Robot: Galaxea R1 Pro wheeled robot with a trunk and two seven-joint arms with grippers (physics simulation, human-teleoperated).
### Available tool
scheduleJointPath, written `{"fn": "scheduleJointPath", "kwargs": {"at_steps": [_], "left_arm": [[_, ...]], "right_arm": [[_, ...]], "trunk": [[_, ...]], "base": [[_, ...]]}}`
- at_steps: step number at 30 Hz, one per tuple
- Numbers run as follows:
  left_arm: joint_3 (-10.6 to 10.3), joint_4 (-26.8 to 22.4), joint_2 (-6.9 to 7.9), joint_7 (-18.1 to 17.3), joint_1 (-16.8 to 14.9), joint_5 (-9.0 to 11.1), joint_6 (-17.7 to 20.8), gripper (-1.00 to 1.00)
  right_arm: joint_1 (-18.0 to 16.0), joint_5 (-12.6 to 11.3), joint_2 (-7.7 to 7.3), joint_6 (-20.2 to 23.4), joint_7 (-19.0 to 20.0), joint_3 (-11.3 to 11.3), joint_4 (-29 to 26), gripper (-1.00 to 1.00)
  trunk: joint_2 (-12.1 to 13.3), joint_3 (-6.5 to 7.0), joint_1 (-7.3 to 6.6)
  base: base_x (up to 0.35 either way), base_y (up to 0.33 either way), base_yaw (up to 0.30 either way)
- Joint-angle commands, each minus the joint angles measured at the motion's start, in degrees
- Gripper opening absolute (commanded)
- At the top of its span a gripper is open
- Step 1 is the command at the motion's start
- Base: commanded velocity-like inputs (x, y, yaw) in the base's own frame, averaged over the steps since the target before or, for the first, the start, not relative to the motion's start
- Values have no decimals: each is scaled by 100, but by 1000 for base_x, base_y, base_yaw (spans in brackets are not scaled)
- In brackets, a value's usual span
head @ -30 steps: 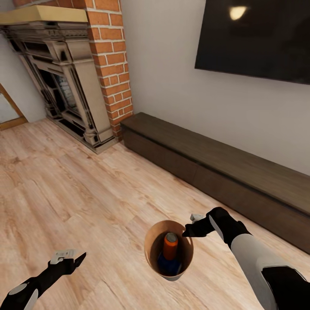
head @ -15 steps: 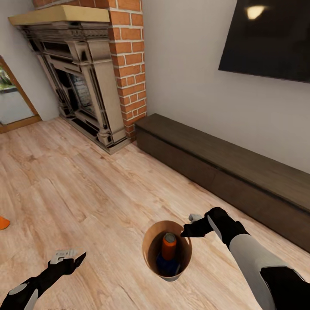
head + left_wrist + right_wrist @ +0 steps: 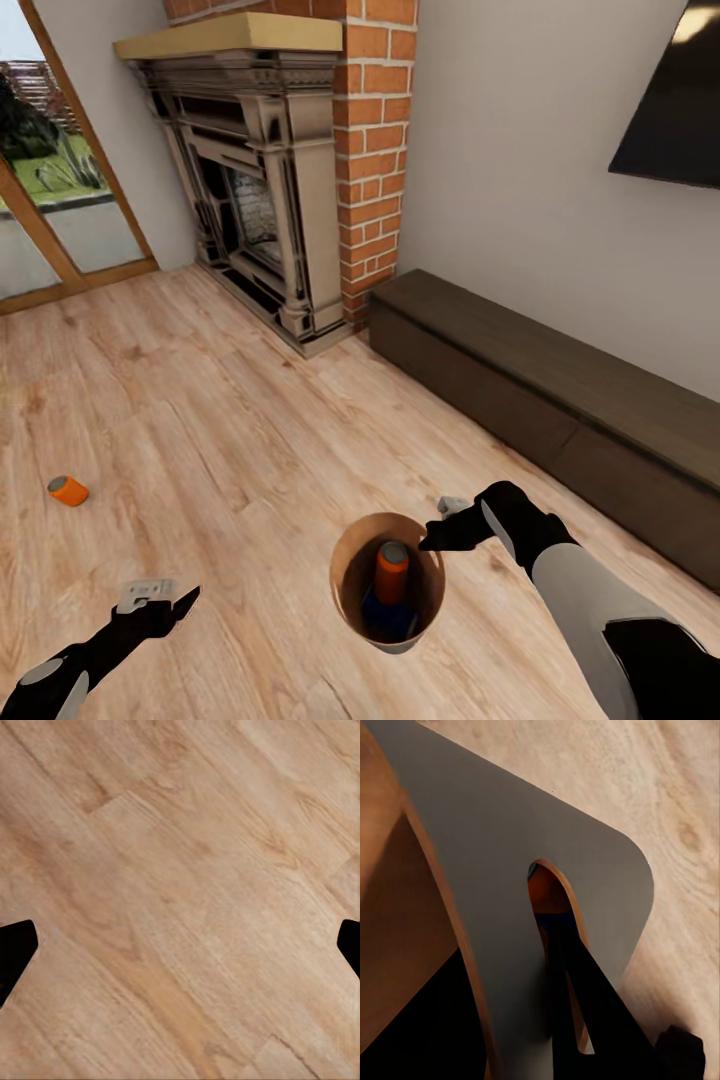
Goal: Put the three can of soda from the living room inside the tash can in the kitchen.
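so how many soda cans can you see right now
3: an orange can and a dark blue can inside the trash can, plus another orange can lying on the wood floor far left.

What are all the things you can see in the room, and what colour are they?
Bin: one, brown inside, grey outside, held above the floor by the right gripper.
Cans in the bin: two, one orange, one dark blue under it.
Loose can: one, orange, lying on the floor at left.
Floor: light wood planks.
Fireplace: one, dark surround, pale mantel, red brick column beside it.
Low cabinet: one, dark brown, along the wall.
TV: one, black, on the wall at right.
Glass door: wooden frame, at far left.
Left gripper: black, open, nothing in it.
Right gripper: black, shut on the bin's rim.
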Motion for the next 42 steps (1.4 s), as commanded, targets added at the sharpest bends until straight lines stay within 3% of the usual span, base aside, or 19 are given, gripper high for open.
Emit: {"fn": "scheduleJointPath", "kwargs": {"at_steps": [1,28,42], "left_arm": [[0,0,0,1,0,0,0,100],[0,0,0,3,0,-2,0,100],[3,140,0,168,-5,-6,4,100]], "right_arm": [[-1,-136,1,59,20,-12,1,-100],[34,-131,71,41,11,-9,8,-100],[34,-128,76,41,10,-9,9,-100]], "trunk": [[0,1,0],[0,1,0],[0,1,0]], "base": [[275,127,252],[298,39,252],[191,194,252]]}}
